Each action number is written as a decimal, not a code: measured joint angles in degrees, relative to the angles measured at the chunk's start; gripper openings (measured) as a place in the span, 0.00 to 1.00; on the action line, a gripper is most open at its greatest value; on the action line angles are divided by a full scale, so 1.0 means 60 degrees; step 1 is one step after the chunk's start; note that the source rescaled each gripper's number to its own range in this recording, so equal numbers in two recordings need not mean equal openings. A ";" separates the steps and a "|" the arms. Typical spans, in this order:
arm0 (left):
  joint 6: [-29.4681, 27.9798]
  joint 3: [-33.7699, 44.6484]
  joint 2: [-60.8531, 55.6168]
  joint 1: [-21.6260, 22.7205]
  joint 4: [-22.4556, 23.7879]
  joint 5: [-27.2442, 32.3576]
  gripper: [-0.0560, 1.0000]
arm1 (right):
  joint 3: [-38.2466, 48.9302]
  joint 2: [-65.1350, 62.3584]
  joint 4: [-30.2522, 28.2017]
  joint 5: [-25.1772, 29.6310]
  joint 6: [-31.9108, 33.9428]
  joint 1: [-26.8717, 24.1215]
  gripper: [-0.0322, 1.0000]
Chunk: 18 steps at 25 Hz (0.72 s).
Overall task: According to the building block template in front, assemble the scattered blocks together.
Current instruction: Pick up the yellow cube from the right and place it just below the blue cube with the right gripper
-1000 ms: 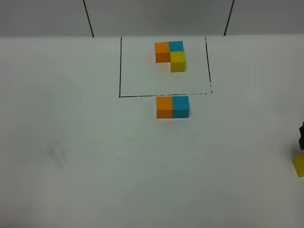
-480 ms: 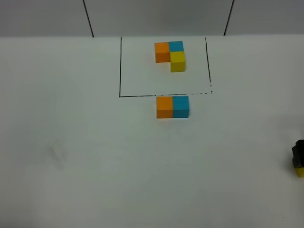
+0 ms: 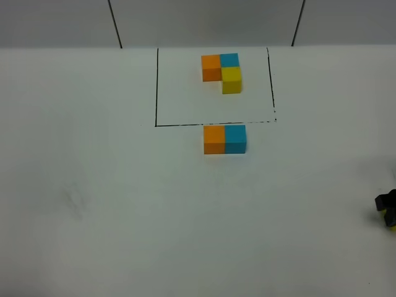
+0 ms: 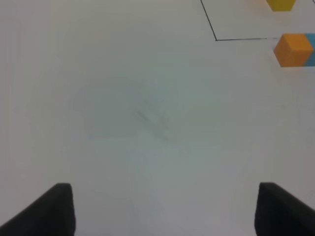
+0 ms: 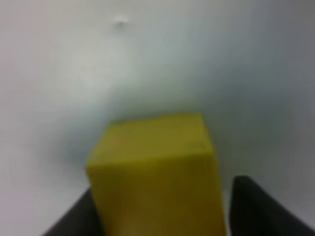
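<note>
The template stands inside a black-lined square [image 3: 156, 86]: an orange block [image 3: 211, 67], a blue block [image 3: 229, 60] and a yellow block [image 3: 232, 80]. Just in front of the square an orange block [image 3: 214, 139] and a blue block [image 3: 235, 138] sit side by side, touching. A loose yellow block [image 3: 391, 221] lies at the far right edge. My right gripper [image 3: 385, 204] is down over it. In the right wrist view the yellow block [image 5: 152, 162] fills the space between the jaws, with a narrow gap on one side. My left gripper [image 4: 165, 211] is open and empty over bare table.
The white table [image 3: 124, 204] runs to a grey back wall with two dark vertical seams. The left wrist view shows the square's corner line [image 4: 216, 38], the orange block [image 4: 293, 49] and faint scuff marks [image 4: 150, 118] on the table.
My right gripper has come down at the right edge and now straddles the yellow block. The block has stayed in place. The other blocks have not moved.
</note>
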 joint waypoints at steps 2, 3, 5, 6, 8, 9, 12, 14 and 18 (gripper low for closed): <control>0.0000 0.0000 0.0000 0.0000 0.0000 0.0000 0.71 | -0.0009 -0.0018 0.0156 0.0074 0.0013 0.0130 0.28; 0.0000 0.0000 0.0000 0.0000 0.0000 0.0000 0.71 | -0.0036 -0.0031 0.0224 0.0178 0.0051 0.0229 0.27; 0.0000 0.0000 0.0000 0.0000 0.0000 0.0000 0.71 | -0.0140 -0.0181 0.0353 0.0465 0.0302 0.0499 0.27; 0.0000 0.0000 0.0000 0.0000 0.0000 0.0000 0.71 | -0.0219 -0.0376 0.0394 0.0646 0.0581 0.0688 0.27; 0.0000 0.0000 0.0000 0.0000 0.0000 0.0000 0.71 | -0.0325 -0.0741 0.0406 0.0951 0.1249 0.1068 0.27; 0.0000 0.0000 0.0000 0.0000 0.0000 0.0000 0.71 | -0.0326 -0.0990 0.0377 0.1037 0.1620 0.1317 0.27; 0.0000 0.0000 0.0000 0.0000 0.0000 0.0000 0.71 | -0.0326 -0.1695 0.0058 0.1418 0.2674 0.2241 0.27; 0.0000 0.0000 0.0000 0.0000 0.0000 0.0000 0.71 | -0.0326 -0.2068 -0.0239 0.1644 0.3546 0.3085 0.27; 0.0000 0.0000 0.0000 0.0000 0.0000 0.0000 0.71 | -0.0326 -0.2266 -0.0871 0.1638 0.5306 0.4557 0.27</control>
